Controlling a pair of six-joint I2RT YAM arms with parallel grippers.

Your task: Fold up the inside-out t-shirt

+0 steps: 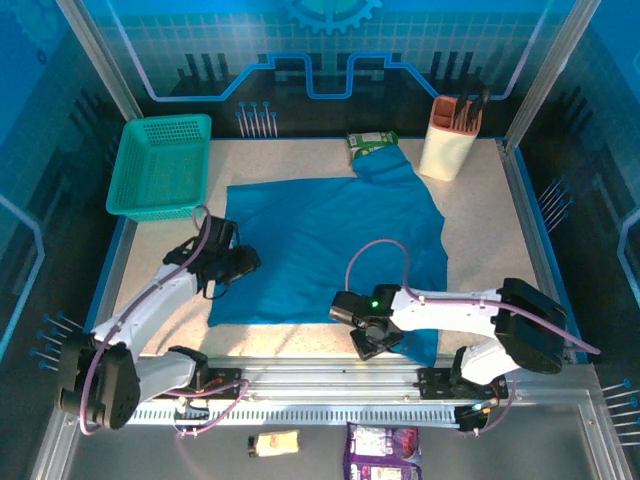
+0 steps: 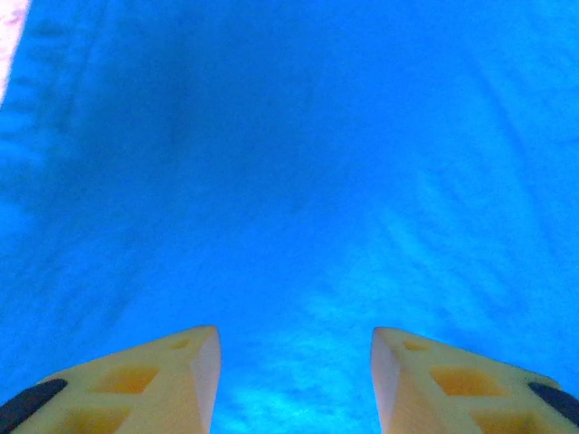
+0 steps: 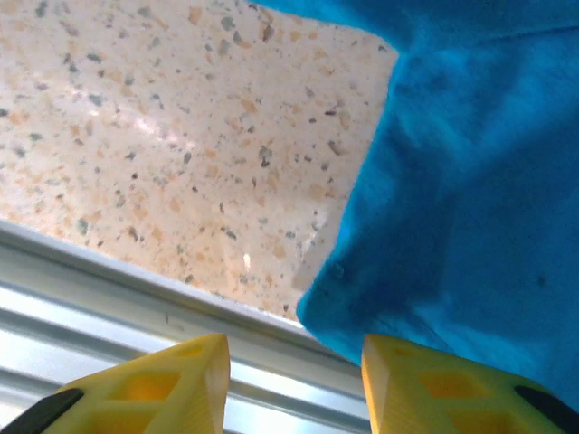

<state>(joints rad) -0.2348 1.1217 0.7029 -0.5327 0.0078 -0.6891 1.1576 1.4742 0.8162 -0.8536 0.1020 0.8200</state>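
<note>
I see the t-shirt (image 1: 330, 240) flat, no fold yet; left tool (image 1: 243, 262) at its nine o'clock, right tool (image 1: 378, 338) at six, both spread, empty.

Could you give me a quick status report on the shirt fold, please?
Left tool open over shirt. Right tool open at its near corner. Shirt spread, not yet folded. Green packet by far sleeve.

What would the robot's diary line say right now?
t-shirt: spread out, unfolded | left gripper: open over it | right gripper: open at near edge
</note>
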